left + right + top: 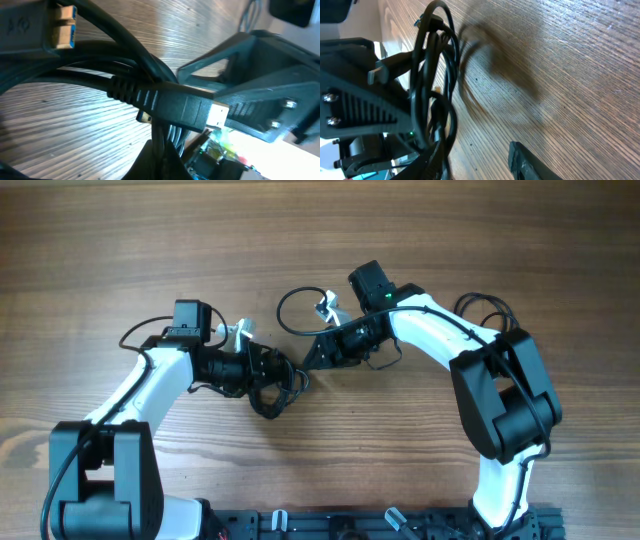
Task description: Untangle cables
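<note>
1. Left gripper (pixel 283 370) was clamped shut on the cables (pixel 268 398). The bundle hung from its jaws just above the wooden table (pixel 100 240), near mid-table, in front of the left arm.
2. Left wrist view: the black cords ran right across the lens. A black USB plug (pixel 185 107) with a metal tip lay over them, and a blue-tongued plug (pixel 62 27) sat at top left.
3. Right gripper (pixel 312 358) sat just beside the left one, tip to tip. Its jaws stood apart, and I saw bare wood between them in the right wrist view.
4. One right finger (pixel 535 162) was low and clear of the cords. The bundle hung beside the other finger, and I couldn't tell whether they touched.
5. The thin loop of cable (pixel 280 310) beside the right wrist was the arm's own.
</note>
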Robot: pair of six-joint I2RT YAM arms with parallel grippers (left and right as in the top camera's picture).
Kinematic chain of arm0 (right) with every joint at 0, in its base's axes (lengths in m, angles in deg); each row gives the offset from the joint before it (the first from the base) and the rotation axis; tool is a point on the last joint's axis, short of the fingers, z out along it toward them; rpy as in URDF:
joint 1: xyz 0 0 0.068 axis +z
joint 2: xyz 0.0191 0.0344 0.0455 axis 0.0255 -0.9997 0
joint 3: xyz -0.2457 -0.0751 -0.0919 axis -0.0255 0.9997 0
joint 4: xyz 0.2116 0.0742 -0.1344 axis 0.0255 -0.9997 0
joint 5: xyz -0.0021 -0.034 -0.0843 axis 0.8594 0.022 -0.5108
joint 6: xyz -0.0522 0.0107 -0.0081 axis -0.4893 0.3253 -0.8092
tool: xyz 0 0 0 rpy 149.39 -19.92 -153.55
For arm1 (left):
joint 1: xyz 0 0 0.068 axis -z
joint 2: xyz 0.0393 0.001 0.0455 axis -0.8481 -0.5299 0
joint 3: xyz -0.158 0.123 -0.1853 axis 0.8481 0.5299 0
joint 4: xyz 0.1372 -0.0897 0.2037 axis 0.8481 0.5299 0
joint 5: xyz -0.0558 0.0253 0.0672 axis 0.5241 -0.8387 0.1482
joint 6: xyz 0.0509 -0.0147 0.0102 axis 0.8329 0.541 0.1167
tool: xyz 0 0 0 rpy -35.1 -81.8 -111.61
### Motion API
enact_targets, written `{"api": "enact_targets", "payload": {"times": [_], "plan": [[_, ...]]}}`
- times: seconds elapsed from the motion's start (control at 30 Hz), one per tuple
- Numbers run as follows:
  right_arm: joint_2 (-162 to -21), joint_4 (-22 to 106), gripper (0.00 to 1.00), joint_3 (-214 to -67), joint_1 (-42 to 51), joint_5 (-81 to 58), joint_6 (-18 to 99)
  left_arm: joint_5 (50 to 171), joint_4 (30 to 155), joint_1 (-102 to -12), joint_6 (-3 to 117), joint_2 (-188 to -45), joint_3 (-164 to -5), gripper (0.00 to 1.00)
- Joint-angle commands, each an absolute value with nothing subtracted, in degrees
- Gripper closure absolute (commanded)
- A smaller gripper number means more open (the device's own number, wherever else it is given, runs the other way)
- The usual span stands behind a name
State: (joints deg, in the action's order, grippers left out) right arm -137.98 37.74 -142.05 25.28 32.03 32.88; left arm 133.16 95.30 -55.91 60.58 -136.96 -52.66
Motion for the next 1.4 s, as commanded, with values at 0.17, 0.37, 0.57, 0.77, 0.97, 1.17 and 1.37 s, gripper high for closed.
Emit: {"api": "enact_targets", "payload": {"times": [0.17,0.37,0.57,0.77,0.97,1.17,1.37], "plan": [[-138.11,37.80,0.61,-141.94,25.21,39.35,34.13,139.76,93.66,-57.53,62.94,-137.31,-52.42,0.96],[-138.11,40.32,0.58,-141.94,25.19,39.29,34.11,132.78,93.79,-57.53,62.94,-137.31,-52.40,0.96],[-138.11,40.89,0.52,-141.94,25.21,39.29,34.15,131.39,93.75,-57.53,58.99,-137.34,-52.40,0.96],[-138.11,39.16,0.53,-141.94,25.21,39.35,34.67,136.37,93.16,-57.53,56.67,-137.34,-52.40,0.96],[-138.11,38.79,0.54,-141.94,26.66,41.85,35.64,136.96,91.61,-57.53,54.77,-137.34,-52.40,0.96],[-138.11,40.97,0.73,-141.94,27.20,41.85,37.45,136.96,91.61,-57.53,54.79,-137.34,-52.40,0.96],[-138.11,44.19,0.86,-141.94,27.18,41.60,38.65,136.50,91.61,-57.53,54.79,-137.34,-52.40,0.96]]}}
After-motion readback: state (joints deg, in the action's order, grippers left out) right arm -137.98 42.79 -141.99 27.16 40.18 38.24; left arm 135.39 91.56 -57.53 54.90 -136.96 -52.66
